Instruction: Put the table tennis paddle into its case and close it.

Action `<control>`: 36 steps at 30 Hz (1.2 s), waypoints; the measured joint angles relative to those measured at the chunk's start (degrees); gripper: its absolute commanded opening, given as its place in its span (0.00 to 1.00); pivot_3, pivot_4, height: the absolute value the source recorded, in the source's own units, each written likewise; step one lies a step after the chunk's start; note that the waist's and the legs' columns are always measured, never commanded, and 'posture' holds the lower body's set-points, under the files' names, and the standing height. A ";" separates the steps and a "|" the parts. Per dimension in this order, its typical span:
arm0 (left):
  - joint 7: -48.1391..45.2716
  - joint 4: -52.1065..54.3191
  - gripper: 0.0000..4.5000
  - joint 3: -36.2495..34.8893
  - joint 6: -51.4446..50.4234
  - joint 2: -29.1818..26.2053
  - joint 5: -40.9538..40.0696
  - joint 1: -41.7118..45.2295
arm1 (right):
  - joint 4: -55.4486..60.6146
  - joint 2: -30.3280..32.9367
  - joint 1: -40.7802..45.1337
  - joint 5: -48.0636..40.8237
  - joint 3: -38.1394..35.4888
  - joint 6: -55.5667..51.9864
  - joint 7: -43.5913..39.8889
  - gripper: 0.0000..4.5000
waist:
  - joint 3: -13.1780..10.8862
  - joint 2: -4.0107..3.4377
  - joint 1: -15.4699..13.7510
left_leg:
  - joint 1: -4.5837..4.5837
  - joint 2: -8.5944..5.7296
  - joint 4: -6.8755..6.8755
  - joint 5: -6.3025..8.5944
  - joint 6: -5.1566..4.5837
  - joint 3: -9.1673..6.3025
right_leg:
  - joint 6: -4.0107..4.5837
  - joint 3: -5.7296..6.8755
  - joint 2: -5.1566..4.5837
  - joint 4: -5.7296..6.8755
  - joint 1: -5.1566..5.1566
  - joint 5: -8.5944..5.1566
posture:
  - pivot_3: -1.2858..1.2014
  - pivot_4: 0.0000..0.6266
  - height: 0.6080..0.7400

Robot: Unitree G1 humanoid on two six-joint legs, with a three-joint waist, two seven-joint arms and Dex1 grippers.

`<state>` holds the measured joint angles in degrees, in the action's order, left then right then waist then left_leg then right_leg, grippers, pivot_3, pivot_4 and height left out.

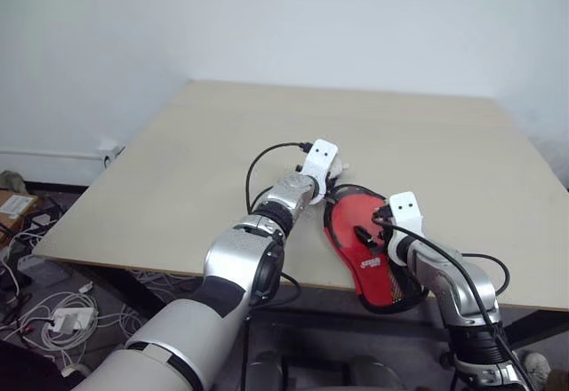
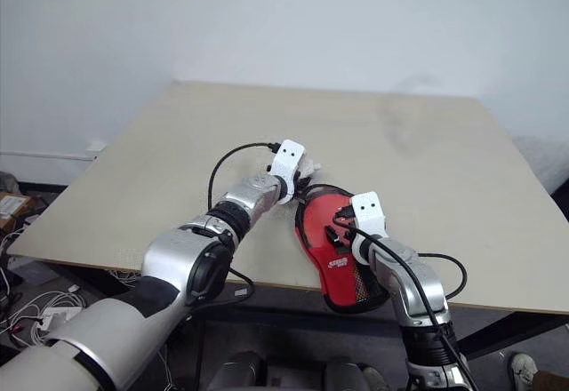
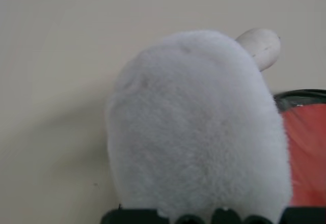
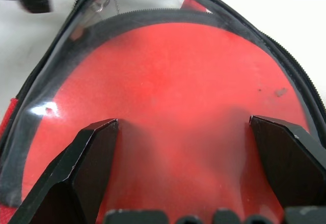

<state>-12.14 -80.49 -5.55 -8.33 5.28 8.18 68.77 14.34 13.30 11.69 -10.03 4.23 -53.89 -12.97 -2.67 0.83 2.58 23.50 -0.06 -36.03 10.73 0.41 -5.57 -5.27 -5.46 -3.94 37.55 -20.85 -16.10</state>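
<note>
Red paddle-shaped fabric case with black zip edging [image 1: 369,253] lies at near edge of beige bench [image 1: 222,151], narrow mesh end toward near edge, zip open at far round end. Red round rubber face of table tennis paddle [image 4: 173,107] sits inside case. Right hand [image 4: 188,132] fingers spread wide, empty, over paddle face. Left hand [image 1: 331,178] shut, at far left rim of case, beside small grey-white fluffy lump [image 3: 196,127]; grip on lump unclear.

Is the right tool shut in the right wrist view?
No. The right tool is open, its two black fingers standing wide apart over the red case.
</note>
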 measured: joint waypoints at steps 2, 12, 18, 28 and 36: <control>3.25 0.00 0.10 -0.16 0.14 0.10 0.15 0.29 | 0.21 0.16 -0.17 0.00 0.01 -0.01 -0.07 1.00 | 0.00 0.00 -0.01 | 0.00 0.00 0.00 0.00 0.00 0.00 | 0.00 0.00 -0.01 -0.01 -0.02 0.00 | 0.52 0.00 1.00; -5.68 0.00 0.10 2.34 5.57 2.35 2.65 0.75 | 0.49 0.97 -0.06 -0.02 -0.59 0.48 -0.38 1.00 | -0.01 0.00 -0.09 | 0.08 -0.04 0.01 0.02 0.04 0.05 | -0.01 0.00 -0.05 -0.10 -0.15 -0.01 | 0.52 0.00 1.00; -11.01 0.00 0.10 2.76 10.03 1.71 2.80 0.53 | -3.66 -0.26 1.47 0.76 -3.36 3.42 3.10 1.00 | -0.02 -0.01 -0.83 | 0.11 -0.09 -0.01 0.00 0.01 0.06 | -0.01 -0.01 -0.11 -0.14 -0.15 -0.01 | 0.52 0.00 1.00; -19.36 0.28 0.74 7.71 13.68 0.16 5.88 -1.67 | -6.31 -0.88 1.95 1.25 -5.85 6.44 6.03 1.00 | -0.02 -0.02 -1.35 | 0.15 -0.07 0.02 0.00 0.01 0.10 | -0.01 -0.05 -0.09 -0.15 -0.21 -0.01 | 0.52 0.00 1.00; -26.28 1.02 0.82 9.61 17.78 -2.17 6.56 -3.12 | -6.30 -1.71 0.55 -2.19 -11.16 7.39 4.42 1.00 | -0.07 -0.10 -1.31 | 0.34 -0.06 0.04 -0.01 -0.01 0.14 | 0.00 -0.11 -0.08 -0.10 -0.34 0.00 | 0.52 0.00 1.00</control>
<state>-38.42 -79.47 4.06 9.45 3.10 14.73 65.65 8.04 11.59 12.24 -12.21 -6.93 -46.50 -8.55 -2.74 0.73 1.27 23.84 -0.11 -36.00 10.73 0.40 -5.43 -5.28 -5.56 -4.02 37.45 -21.18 -16.11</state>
